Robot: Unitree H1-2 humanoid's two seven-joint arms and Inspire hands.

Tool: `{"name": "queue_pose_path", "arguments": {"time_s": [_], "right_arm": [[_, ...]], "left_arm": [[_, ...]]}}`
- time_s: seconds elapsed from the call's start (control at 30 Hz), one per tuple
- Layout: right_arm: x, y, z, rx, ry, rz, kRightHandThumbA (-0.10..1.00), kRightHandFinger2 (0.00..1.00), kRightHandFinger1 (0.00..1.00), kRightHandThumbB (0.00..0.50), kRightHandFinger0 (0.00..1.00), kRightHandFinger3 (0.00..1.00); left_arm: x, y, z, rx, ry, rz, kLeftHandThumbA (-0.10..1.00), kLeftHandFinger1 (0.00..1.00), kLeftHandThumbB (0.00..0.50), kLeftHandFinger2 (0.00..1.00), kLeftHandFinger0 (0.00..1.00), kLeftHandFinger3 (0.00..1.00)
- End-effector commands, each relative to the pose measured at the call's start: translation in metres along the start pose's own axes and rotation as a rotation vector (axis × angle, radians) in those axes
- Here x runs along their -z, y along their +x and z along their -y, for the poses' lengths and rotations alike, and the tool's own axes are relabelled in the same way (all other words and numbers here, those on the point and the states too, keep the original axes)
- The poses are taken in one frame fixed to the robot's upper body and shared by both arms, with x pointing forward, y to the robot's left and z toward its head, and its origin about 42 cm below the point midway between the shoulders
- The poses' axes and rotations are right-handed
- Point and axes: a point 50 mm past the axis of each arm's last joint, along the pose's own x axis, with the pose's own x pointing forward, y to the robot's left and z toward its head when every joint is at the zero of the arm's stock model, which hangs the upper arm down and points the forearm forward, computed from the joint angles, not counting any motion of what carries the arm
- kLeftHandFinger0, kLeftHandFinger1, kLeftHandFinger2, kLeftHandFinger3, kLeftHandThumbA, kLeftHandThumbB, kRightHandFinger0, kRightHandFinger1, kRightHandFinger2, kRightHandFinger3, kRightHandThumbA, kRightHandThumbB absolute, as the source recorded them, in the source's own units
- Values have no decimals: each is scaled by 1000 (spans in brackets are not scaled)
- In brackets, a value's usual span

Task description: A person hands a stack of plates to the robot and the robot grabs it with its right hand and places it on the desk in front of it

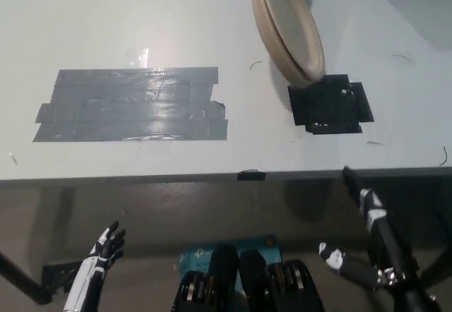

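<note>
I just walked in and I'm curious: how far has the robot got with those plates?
Nothing is finished yet. The stack of plates is tilted over the desk near the black tape patch, not yet in the right robot hand, which is open below the desk edge. The left robot hand rests low at the left. Grabbing and placing remain.

Left hand is finished in white, with black segments along the fingers, and is carried on a slim white forearm marked by dark seams. Right hand is built in black with thin rod-like fingers marked by silver-white patches. Small metallic fittings are seen near the finger bases, and the right arm is plain black.
</note>
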Motion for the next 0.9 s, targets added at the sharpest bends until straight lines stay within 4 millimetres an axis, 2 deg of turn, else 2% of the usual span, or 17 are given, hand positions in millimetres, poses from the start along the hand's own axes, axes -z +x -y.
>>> {"name": "queue_pose_path", "arguments": {"time_s": [0.0,0.1,0.2,0.27,0.3,0.4,0.43,0.57,0.73,0.87], "right_arm": [[-108,43,35,350,-455,513,846,1000,1000,391,1000,1000],[-118,68,35,349,-484,513,913,1000,1000,403,1000,1000],[-121,87,33,343,-508,505,899,1000,1000,405,1000,1000],[-119,107,29,335,-533,461,891,1000,1000,409,1000,1000],[-119,108,28,337,-536,459,888,1000,1000,409,1000,1000],[-107,143,24,338,-560,430,864,1000,1000,389,1000,1000],[-106,146,24,340,-564,429,866,1000,1000,389,1000,1000],[-92,182,25,345,-584,388,922,1000,1000,418,1000,1000],[-84,211,25,340,-606,327,936,1000,1000,426,1000,1000],[-81,230,25,333,-627,299,844,1000,1000,404,1000,1000]], "left_arm": [[-3,-4,0,7,13,55,1000,1000,216,1000,1000,1000],[-4,-3,-1,5,14,54,1000,1000,231,1000,1000,1000],[-5,-3,-1,9,16,54,1000,1000,221,1000,1000,1000],[-6,-1,0,9,15,58,1000,1000,222,1000,1000,1000],[-7,-1,0,9,14,59,1000,1000,223,1000,1000,1000],[-8,1,-1,11,13,63,1000,1000,222,1000,1000,1000],[-8,0,-1,11,14,63,1000,1000,221,1000,1000,1000],[-9,1,-1,12,19,68,1000,1000,204,1000,1000,1000],[-12,3,-1,9,19,76,1000,1000,203,1000,1000,1000],[-12,4,-1,10,19,81,1000,1000,200,1000,1000,1000]]}}
